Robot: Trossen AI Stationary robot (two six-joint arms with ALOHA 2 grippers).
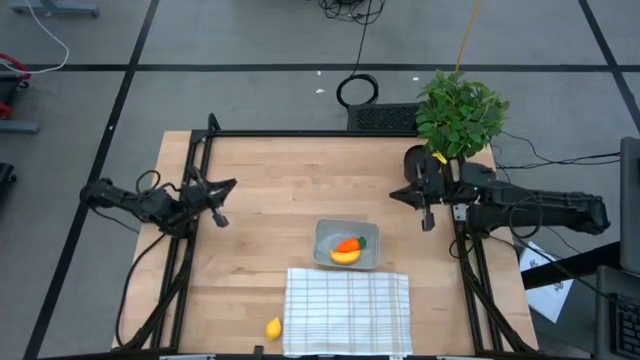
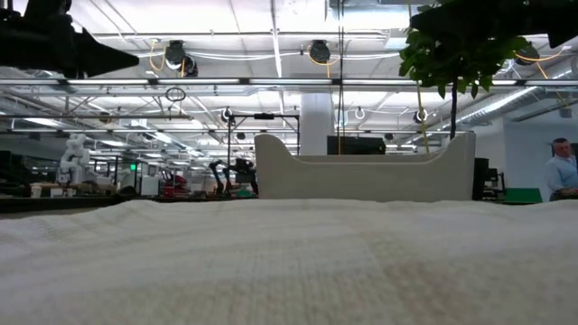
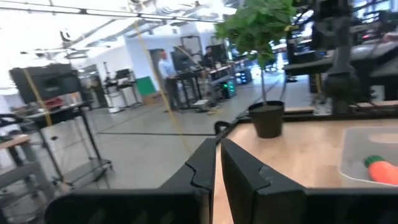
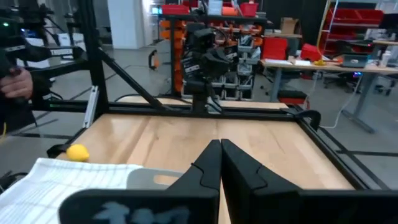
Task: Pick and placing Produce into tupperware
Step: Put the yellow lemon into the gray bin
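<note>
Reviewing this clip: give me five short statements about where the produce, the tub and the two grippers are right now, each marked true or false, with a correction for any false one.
1. The carrot and banana lie inside the tupperware. True.
2. The lemon is in the tupperware too. False: it sits on the bare table beside the checked cloth.
3. The left gripper holds the lemon. False: it is shut and empty, off at the table's left side.
4. The right gripper is shut and holds nothing. True.
5. The potted plant stands on the checked cloth. False: it stands at the far right corner.
</note>
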